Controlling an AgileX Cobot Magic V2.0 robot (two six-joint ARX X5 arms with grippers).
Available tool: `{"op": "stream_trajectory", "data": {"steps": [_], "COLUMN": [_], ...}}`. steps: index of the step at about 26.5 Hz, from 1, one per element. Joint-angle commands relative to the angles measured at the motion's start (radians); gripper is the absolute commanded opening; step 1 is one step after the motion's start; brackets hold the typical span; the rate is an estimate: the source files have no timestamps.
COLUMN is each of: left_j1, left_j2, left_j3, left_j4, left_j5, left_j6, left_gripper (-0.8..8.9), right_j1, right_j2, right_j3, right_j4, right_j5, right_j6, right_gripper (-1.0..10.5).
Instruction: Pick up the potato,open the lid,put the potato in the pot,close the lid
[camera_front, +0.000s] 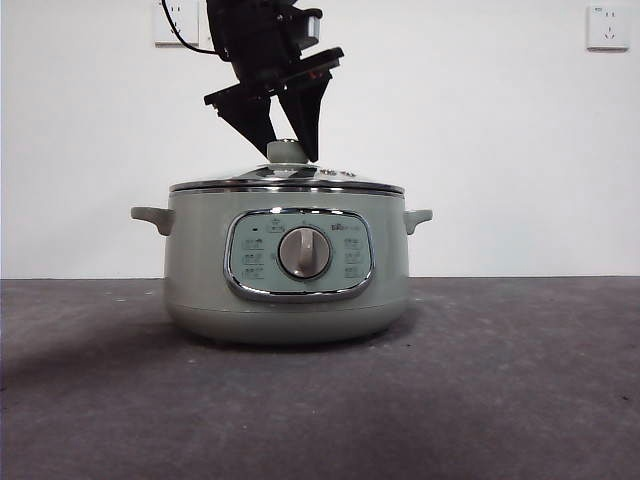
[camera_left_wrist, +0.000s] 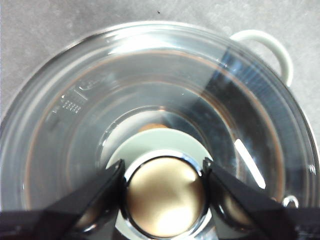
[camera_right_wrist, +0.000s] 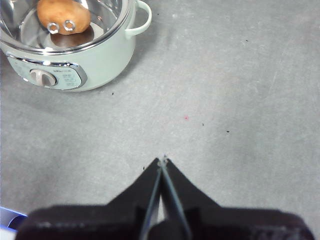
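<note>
Potato (camera_right_wrist: 63, 16): one, inside pot (camera_front: 288, 265)
Lid (camera_front: 287, 181): one, seated on pot
Left end effector (camera_front: 290, 135): jaws flanking lid knob (camera_left_wrist: 165, 196), apparently touching
Right end effector (camera_right_wrist: 162, 162): clenched, empty, above desk (camera_right_wrist: 225, 100)

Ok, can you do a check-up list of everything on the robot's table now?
Surface: dark grey speckled table.
Job's things: large pale green electric pot stands upright; round clear glass lid sits on it; oval orange-brown potato lies inside.
Clutter: a blue edge in the right wrist view, too little to tell.
Grippers: left gripper above the pot, jaws against both sides of the lid's green knob; right gripper shut over bare table, apart from the pot.
Cables: black cable beside the arm.
Surroundings: white wall, two white sockets.
</note>
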Motion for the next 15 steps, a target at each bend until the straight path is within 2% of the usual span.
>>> {"op": "stream_trajectory", "data": {"steps": [1, 5, 6, 9, 10, 15], "left_j1": [0.000, 0.000, 0.000, 0.000, 0.000, 0.006], "left_j2": [0.026, 0.027, 0.027, 0.027, 0.027, 0.027], "left_j3": [-0.005, -0.005, -0.005, -0.005, -0.005, -0.004], "left_j4": [0.012, 0.018, 0.016, 0.022, 0.029, 0.014], "left_j5": [0.003, 0.002, 0.002, 0.003, 0.003, 0.002], "left_j6": [0.034, 0.039, 0.039, 0.034, 0.030, 0.019], "left_gripper": [-0.04, 0.02, 0.50, 3.51, 3.87, 3.88], "right_j1": [0.001, 0.001, 0.001, 0.001, 0.001, 0.001], "right_j2": [-0.001, -0.004, -0.008, -0.010, -0.010, -0.010], "right_j3": [-0.010, -0.010, -0.010, -0.010, -0.010, -0.010], "right_j4": [-0.024, -0.024, -0.024, -0.024, -0.024, -0.024], "right_j5": [-0.003, -0.051, -0.051, -0.051, -0.051, -0.050], "right_j6": [0.010, 0.008, 0.007, 0.007, 0.007, 0.006], "right_gripper": [0.0, 0.0, 0.0, 0.0, 0.0, 0.0]}}
